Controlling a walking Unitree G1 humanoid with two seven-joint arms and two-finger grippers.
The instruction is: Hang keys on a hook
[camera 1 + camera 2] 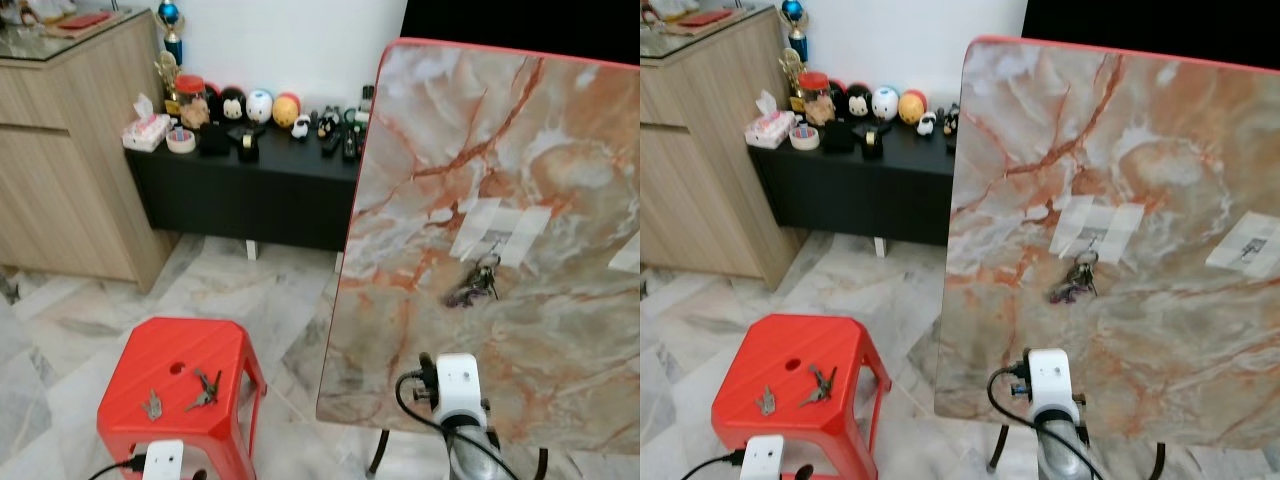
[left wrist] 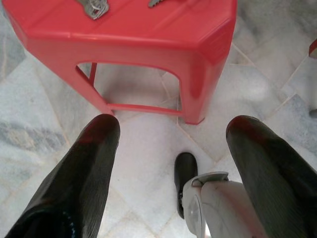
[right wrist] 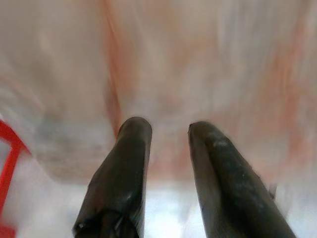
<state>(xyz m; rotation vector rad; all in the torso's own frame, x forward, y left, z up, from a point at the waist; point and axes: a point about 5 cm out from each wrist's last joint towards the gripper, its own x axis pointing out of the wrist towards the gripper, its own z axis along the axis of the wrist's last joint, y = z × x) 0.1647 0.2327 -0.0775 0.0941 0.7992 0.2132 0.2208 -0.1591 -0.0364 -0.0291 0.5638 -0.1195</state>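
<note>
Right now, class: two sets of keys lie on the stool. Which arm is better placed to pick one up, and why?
Left. The left gripper hangs open beside the red stool where the keys lie. The right gripper is empty and points at the marble board, further from the stool.

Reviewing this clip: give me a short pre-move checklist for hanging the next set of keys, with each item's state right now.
1. One bunch of keys already hangs on a hook on the marble board: ok.
2. Keys on the red stool ready to pick, two sets: ok.
3. Left gripper open and holding nothing, low in front of the stool: ok.
4. Right gripper holding nothing, fingers apart, facing the board: ok.
5. Free hook under the second taped patch: cannot tell.
</note>
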